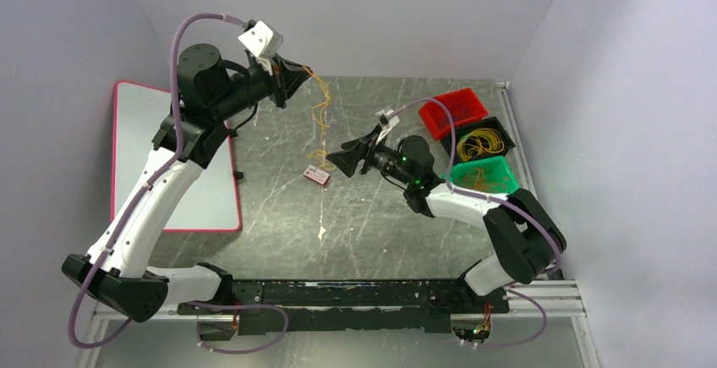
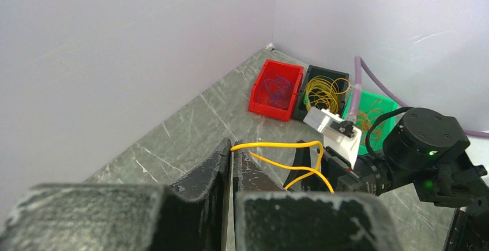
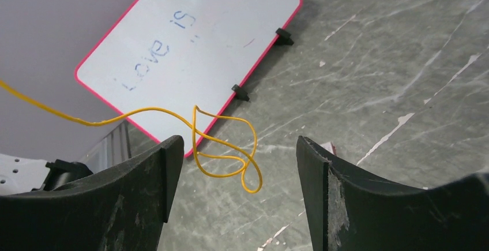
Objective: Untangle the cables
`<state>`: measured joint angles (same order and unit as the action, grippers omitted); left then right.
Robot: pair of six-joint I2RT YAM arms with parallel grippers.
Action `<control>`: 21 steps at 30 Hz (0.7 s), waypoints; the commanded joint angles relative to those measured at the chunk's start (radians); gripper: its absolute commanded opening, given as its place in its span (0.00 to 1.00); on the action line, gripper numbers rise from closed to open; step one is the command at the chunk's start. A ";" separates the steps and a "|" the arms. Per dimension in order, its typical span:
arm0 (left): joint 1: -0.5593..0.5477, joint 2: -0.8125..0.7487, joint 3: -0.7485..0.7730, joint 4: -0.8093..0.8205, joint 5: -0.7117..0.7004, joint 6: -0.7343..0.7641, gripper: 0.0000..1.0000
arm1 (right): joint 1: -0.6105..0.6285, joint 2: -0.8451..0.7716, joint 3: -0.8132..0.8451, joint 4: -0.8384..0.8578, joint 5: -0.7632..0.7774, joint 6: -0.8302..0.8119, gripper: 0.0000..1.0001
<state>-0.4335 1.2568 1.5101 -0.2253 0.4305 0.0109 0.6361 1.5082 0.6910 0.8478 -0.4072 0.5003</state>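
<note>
Near far table (image 1: 380, 233) edge, hanging cable (image 1: 322, 123)

A cable (image 1: 320, 114) hangs from the left jaws towards the bench (image 1: 279, 216), its loops just ahead of the right jaws' gap. Beyond those loops a board (image 3: 190, 37) leans against the wall. Three bins (image 1: 461, 97) stand in a row behind the right jaws, holding cables.

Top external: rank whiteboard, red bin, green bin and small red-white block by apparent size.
1. whiteboard, clearly largest
2. red bin and green bin: look alike, the arm overlaps the green one, so unranked
3. small red-white block
</note>
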 commanded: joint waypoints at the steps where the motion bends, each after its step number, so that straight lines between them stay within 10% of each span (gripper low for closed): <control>1: 0.005 -0.016 -0.006 0.015 0.009 -0.015 0.07 | 0.001 -0.024 -0.030 0.110 0.054 0.000 0.75; 21: 0.006 -0.029 -0.012 0.019 0.012 -0.024 0.07 | 0.002 0.046 -0.006 0.049 0.049 0.010 0.64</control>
<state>-0.4335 1.2530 1.5101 -0.2253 0.4309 0.0029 0.6361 1.5322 0.6674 0.8944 -0.3523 0.5167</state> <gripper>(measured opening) 0.077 0.648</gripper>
